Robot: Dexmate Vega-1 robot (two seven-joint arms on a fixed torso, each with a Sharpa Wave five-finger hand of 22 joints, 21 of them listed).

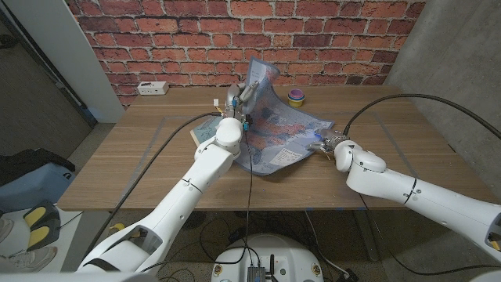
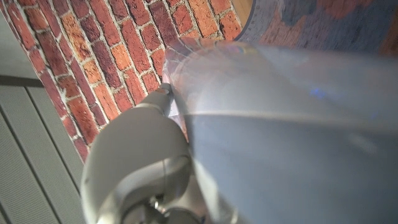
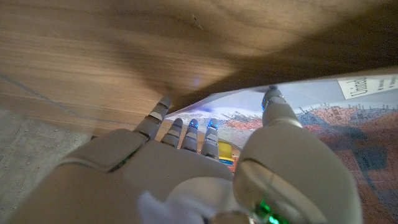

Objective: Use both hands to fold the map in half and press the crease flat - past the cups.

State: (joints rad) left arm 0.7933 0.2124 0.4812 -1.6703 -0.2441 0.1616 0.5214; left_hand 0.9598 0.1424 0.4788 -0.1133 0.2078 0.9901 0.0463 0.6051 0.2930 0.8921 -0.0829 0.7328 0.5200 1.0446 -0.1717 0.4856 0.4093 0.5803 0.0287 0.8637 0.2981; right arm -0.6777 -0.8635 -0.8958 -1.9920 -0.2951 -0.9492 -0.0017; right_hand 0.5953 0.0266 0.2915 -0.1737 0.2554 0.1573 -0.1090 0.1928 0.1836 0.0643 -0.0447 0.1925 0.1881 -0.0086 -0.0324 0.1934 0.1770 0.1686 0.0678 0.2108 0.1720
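Glossy printed map [image 1: 274,125], label fragment reading "United", lies curled on the wooden bench [image 1: 391,133]. Left robot hand [image 1: 237,98] grips its raised edge; right robot hand [image 1: 325,145] is open at its corner.

Glossy printed paper for the map [image 1: 274,125], sheen catching light along its raised edge. Matt, smooth wood with fine grain for the table [image 1: 156,157]. Smooth grey plastic shells on both hands, left [image 1: 235,100] and right [image 1: 325,145]. Rough red brick wall [image 1: 196,39] behind.
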